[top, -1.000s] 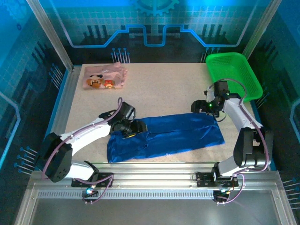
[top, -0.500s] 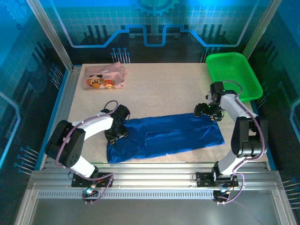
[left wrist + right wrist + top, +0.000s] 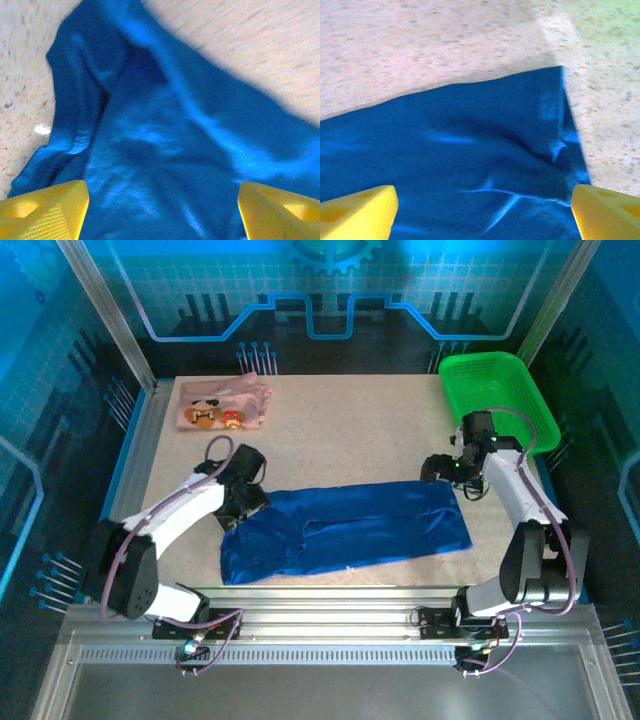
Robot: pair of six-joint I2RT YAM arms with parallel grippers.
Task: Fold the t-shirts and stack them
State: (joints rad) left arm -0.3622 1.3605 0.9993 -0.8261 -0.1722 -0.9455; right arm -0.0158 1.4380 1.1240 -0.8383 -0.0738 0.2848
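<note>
The royal-blue t-shirt (image 3: 345,530) lies folded into a long strip across the near half of the table. My left gripper (image 3: 243,498) hovers over its far left corner, jaws open. In the left wrist view the yellow fingers (image 3: 45,212) stand wide apart over rumpled blue cloth (image 3: 165,150), with nothing between them. My right gripper (image 3: 441,471) is open at the strip's far right corner. Its fingers (image 3: 357,212) straddle the blue shirt's edge (image 3: 485,150). The pink t-shirt (image 3: 222,405) with cartoon faces lies folded at the far left.
A green mesh basket (image 3: 500,400) stands at the far right corner, just behind the right arm. Bare speckled tabletop (image 3: 350,430) stretches between the pink shirt and the basket. A metal rail (image 3: 330,625) runs along the near edge.
My left gripper has moved from over the strip to its far left corner and opened wider. The shirt's left end has shifted slightly left. The right gripper has barely moved.
</note>
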